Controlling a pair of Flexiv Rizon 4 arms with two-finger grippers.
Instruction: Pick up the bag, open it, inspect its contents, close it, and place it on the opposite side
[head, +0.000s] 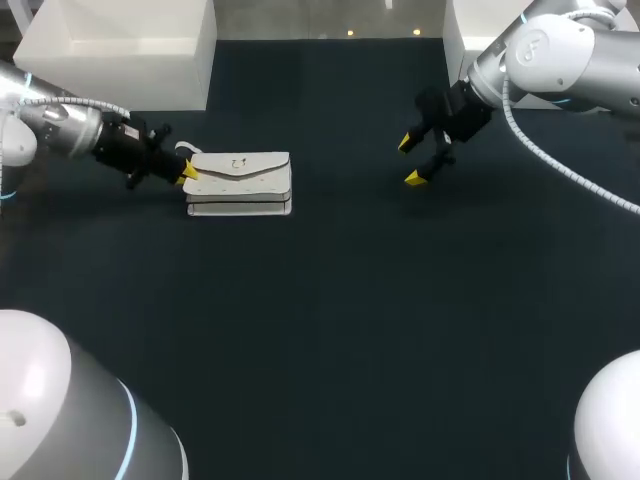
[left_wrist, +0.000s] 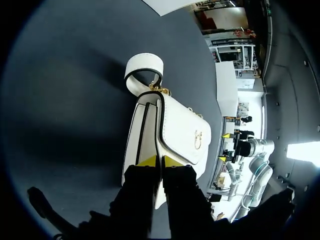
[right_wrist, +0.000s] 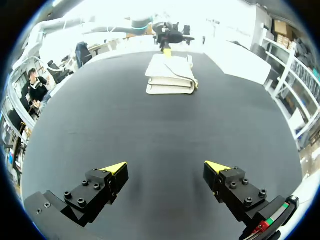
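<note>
Pinching the white bag (head: 238, 180) at the end nearest the left gripper (head: 188, 172), which is narrowed to a slim gap around the flap's edge and seemingly touching it from both sides. Leaving the bag lying flat on the dark worktop (head: 350, 300), flap uppermost and shut, with the gold clasp (left_wrist: 198, 140) ahead of the left gripper and the looped strap (left_wrist: 143, 67) beside it, at the near end. Hovering the right gripper (right_wrist: 166, 166) spread wide above bare worktop, holding nothing, with the bag well apart, straight ahead of it.

Risking a lift of the flap alone instead of the whole bag, judging by so shallow a bite on one thin layer: possibly opening it too early, or slipping off the smooth edge and dropping it. Risking also a swinging body and a snagged strap on the way across.

Failing to make out, behind the black fingers, how deep the grasp is going, or whether the lower tip is sitting under the flap only or under the whole bag. Seeing nothing of the contents.
</note>
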